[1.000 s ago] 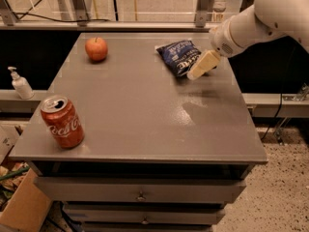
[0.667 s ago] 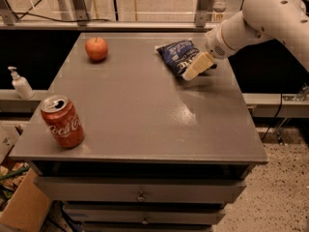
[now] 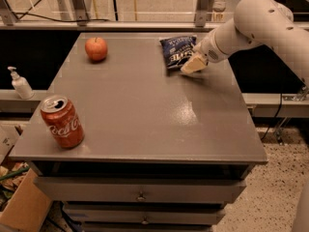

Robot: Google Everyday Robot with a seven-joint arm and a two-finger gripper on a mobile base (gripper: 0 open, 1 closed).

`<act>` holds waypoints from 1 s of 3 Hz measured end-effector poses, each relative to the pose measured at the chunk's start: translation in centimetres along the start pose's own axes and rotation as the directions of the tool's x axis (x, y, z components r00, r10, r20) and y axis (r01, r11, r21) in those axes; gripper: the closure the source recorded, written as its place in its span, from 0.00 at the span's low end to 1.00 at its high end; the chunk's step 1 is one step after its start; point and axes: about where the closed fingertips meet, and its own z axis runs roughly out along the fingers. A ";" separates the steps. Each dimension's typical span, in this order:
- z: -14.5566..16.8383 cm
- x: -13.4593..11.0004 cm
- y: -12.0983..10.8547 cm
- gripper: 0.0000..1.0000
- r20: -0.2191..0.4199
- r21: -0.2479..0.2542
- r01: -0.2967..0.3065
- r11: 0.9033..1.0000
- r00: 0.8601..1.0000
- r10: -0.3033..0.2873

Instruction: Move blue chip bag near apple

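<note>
The blue chip bag (image 3: 177, 50) lies crinkled at the far right of the grey table (image 3: 140, 110), white lettering up. The apple (image 3: 96, 49) sits at the far left of the table, well apart from the bag. My gripper (image 3: 193, 65) hangs on the white arm that comes in from the right. It is low over the table at the bag's right front edge, touching or almost touching it.
A red Coca-Cola can (image 3: 62, 122) stands at the table's front left corner. A white pump bottle (image 3: 20, 82) stands on a ledge left of the table. A cardboard box (image 3: 24, 207) is on the floor at front left. Drawers run below the tabletop.
The arm has shifted left and a little down, bringing the gripper closer against the chip bag's right edge. The bag has shifted slightly back and turned; the apple and can have not moved.
</note>
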 end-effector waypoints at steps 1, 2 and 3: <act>0.5 0.0 0.1 0.64 0.016 0.003 -0.007 1.000 1.000 0.007; 0.7 -0.2 0.2 0.87 0.032 0.006 -0.010 1.000 0.999 0.010; 0.4 -1.1 0.1 1.00 0.076 0.010 -0.014 1.000 0.997 0.013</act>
